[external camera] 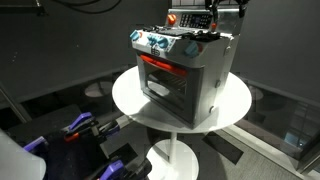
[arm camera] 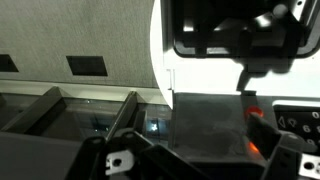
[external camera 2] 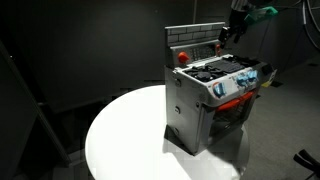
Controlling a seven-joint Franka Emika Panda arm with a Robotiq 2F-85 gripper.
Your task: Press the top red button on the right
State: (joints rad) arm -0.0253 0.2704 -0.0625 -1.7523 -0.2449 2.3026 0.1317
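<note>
A grey toy stove [external camera: 185, 75] with a red oven door handle stands on a round white table [external camera: 130, 95]; it shows in both exterior views [external camera 2: 205, 100]. A red button [external camera: 172, 17] sits on its back panel, also seen in an exterior view [external camera 2: 182, 56]. My gripper [external camera: 214, 14] hangs just above the back of the stove top, apart from that button [external camera 2: 232, 30]. In the wrist view the fingers [arm camera: 200, 162] stand wide apart by the stove's grey back panel, and a red button [arm camera: 256, 113] glows near the right finger. The gripper is open and empty.
The round table's edge [external camera 2: 100, 140] leaves white surface around the stove. Blue knobs [external camera: 160, 44] line the stove's front panel. Dark curtains surround the scene. Purple and black equipment [external camera: 75, 128] sits beside the table.
</note>
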